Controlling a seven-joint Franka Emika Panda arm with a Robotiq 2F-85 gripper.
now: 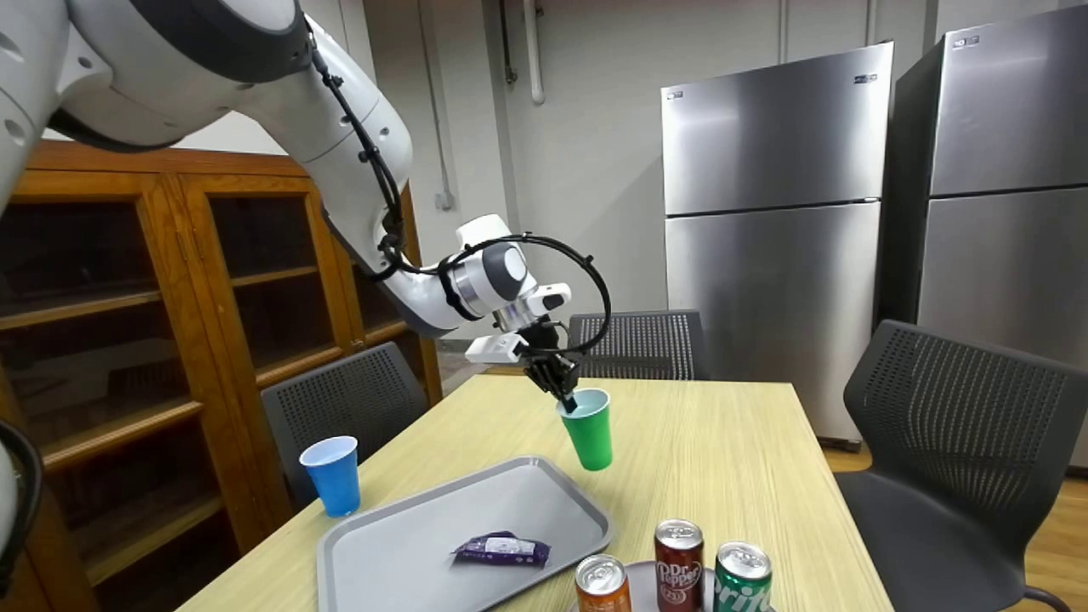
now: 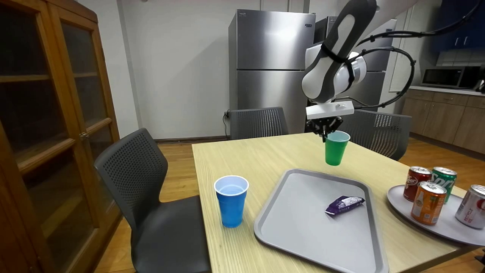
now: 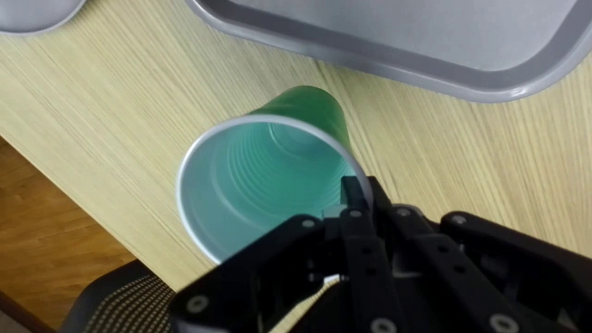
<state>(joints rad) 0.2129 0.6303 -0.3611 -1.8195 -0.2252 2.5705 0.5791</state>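
My gripper (image 3: 367, 193) is shut on the wall of a green cup (image 3: 277, 175) at its rim, one finger (image 3: 352, 188) inside and the other outside. Nothing shows inside the cup in the wrist view. Both exterior views show the green cup (image 1: 592, 438) tilted below the gripper (image 2: 324, 137), over the pale wooden table; its base hangs clear of the wood. Near it lies a grey tray (image 2: 303, 223) bearing a purple wrapped packet (image 2: 344, 205). A blue cup (image 2: 232, 206) with a white rim stands upright beside the tray.
A round grey plate (image 2: 396, 199) holds several cans, among them an orange can (image 2: 428, 203), a dark red can (image 2: 415, 184) and a green can (image 2: 444, 180). Dark chairs (image 1: 943, 459) surround the table. A wooden glass-door cabinet (image 1: 212, 340) and steel refrigerators (image 1: 773, 280) stand behind.
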